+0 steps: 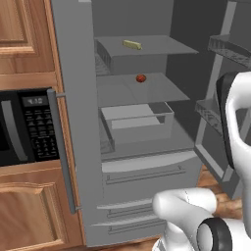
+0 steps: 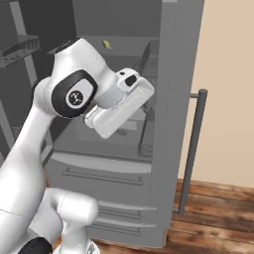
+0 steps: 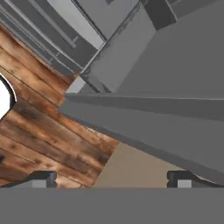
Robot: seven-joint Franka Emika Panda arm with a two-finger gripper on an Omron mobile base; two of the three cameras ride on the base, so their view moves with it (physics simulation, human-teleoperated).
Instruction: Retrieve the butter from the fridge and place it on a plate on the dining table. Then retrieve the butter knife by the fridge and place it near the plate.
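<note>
Fridge (image 1: 81, 122) doors open, first step in hand: fetch the butter (image 1: 132, 45), which lies on the top shelf (image 1: 162, 46), up and well apart from the gripper (image 3: 111, 179). Gripper jaws fully spread, holding nothing, pointing down past the right door (image 2: 171, 119) at the floor (image 3: 39, 131). Next move needs the hand raised and turned inward to the shelf

Fridge (image 1: 83, 122) doors open; pale-yellow butter (image 1: 132, 45) lying on top shelf, toward back.

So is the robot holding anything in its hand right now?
No, nothing. The end effector is wide open and empty, with just floor and fridge door past it. The butter sits on the top fridge shelf.
</note>
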